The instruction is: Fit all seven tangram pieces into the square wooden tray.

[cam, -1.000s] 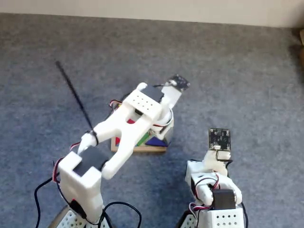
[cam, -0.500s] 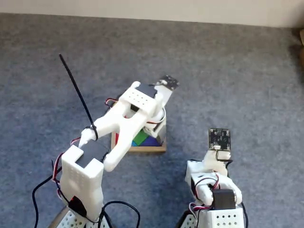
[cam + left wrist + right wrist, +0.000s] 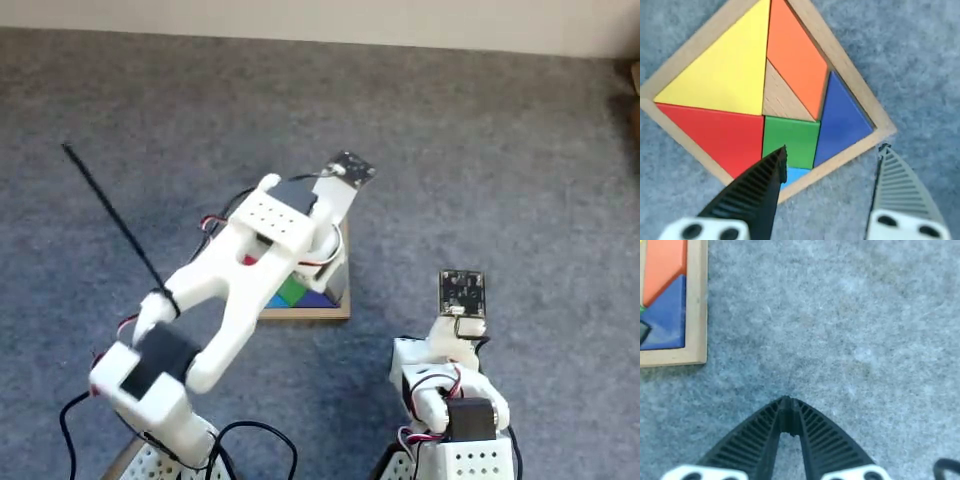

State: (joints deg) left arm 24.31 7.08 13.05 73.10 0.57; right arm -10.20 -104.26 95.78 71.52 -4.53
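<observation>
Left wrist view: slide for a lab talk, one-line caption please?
Open left gripper above the square wooden tray, six coloured tangram pieces set around a wood-coloured triangle.

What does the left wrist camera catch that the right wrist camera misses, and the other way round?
Left wrist: yellow triangle, red triangle, green square, a wood-coloured triangular patch, and the open left tool above the tray. Right wrist: the shut right tool over carpet. Both: the tray, orange piece and blue triangle.
</observation>
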